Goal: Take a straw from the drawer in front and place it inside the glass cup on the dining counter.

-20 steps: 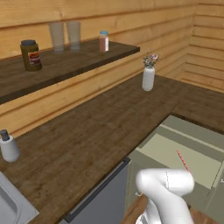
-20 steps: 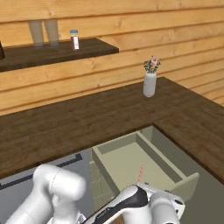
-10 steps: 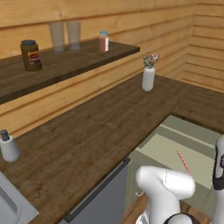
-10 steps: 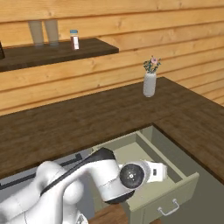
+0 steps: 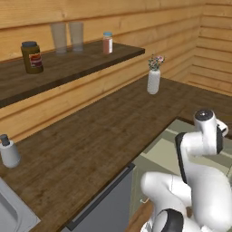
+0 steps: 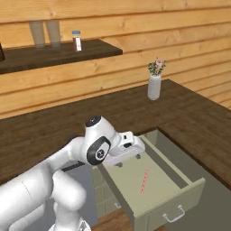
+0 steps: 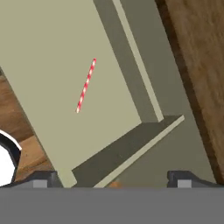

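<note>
The pale green drawer (image 6: 177, 204) stands pulled out below the wooden counter. On its floor lies the straw (image 6: 144, 182), a thin red-and-white stick, alone near the middle. My gripper (image 6: 128, 160) hovers over the drawer's front part, above and apart from the straw. In the hand view the straw (image 7: 86, 85) lies slantwise on the drawer floor (image 7: 48, 61), well ahead of the gripper (image 7: 111, 181), whose jaws stand wide open with nothing between them. The arm covers most of the drawer (image 5: 165, 152) in the left base view. The glass cup and the dining counter are out of view.
A white flower vase (image 6: 154, 85) stands on the counter behind the drawer. The wall shelf (image 5: 68, 68) carries two tall glasses (image 5: 67, 36), a dark jar (image 5: 31, 57) and a small bottle (image 5: 107, 43). A soap dispenser (image 5: 9, 152) and sink (image 5: 13, 217) are far left.
The arm has swung up from low in front of the base, and the hand has come over the drawer's front part. The straw and drawer have not moved.
</note>
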{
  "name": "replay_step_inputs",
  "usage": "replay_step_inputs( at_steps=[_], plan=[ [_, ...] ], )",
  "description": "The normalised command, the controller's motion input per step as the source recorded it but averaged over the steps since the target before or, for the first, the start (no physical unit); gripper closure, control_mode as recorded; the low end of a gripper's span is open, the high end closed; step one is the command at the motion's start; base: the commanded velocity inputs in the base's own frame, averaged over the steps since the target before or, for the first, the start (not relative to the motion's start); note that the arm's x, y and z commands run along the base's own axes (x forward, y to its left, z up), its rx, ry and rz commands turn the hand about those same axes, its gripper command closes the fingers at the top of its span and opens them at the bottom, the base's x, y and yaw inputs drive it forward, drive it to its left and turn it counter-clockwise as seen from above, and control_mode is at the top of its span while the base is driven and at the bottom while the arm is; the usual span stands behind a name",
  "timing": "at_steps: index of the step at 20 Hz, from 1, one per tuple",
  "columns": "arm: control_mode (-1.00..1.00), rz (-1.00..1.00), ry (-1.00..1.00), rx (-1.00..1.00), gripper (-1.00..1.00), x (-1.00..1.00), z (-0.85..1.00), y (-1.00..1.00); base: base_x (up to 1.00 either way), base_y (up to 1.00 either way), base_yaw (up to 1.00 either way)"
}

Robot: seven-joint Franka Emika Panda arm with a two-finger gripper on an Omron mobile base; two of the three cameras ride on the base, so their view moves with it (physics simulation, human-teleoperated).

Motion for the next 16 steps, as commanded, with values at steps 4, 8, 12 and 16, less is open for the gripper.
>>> replay_step_inputs(
  at_steps=[4, 8, 12, 16],
  plan=[
    [-1.00, -0.02, 0.09, 0.29, -1.00, 0.35, -0.57, -0.15, 0.00, 0.00, 0.00],
    [-1.00, 0.00, -0.11, 0.52, -1.00, 0.19, -0.33, -0.53, 0.00, 0.00, 0.00],
    [-1.00, 0.00, -0.13, 0.42, -1.00, 0.28, -0.07, -0.37, 0.00, 0.00, 0.00],
    [-1.00, -0.01, -0.05, 0.05, -1.00, 0.06, -0.16, 0.09, 0.00, 0.00, 0.00]
  ],
)
